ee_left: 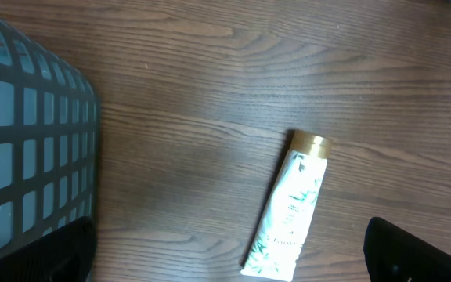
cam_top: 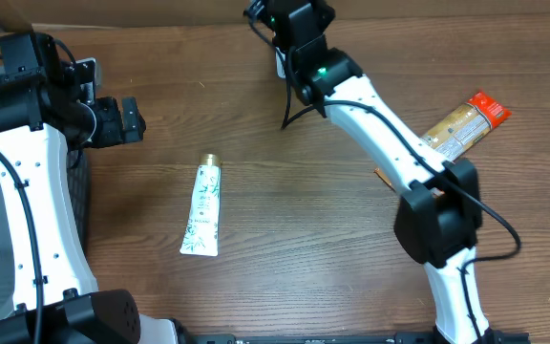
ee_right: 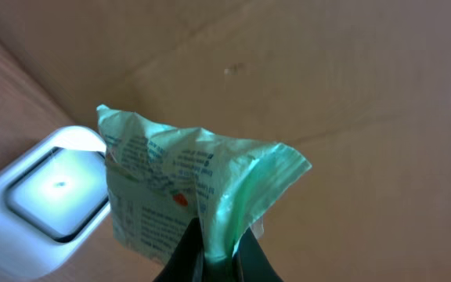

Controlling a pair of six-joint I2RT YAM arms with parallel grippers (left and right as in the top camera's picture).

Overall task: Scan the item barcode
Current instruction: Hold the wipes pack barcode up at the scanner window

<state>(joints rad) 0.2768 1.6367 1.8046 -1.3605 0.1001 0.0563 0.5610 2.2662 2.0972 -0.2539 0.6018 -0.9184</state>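
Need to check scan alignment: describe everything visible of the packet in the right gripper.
The packet is a thin, crinkled sachet, pale green-white, like plastic film, with small dark print and a red spot. It flares upward from the right gripper, whose shut fingers pinch its lower edge. Its left side overlaps the white scanner at its lit window; contact cannot be told. No barcode shows.

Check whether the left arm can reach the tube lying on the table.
Probably yes. The left claw is open and empty, the tube lies alone on bare table in front of it, and the basket sits off to the side.
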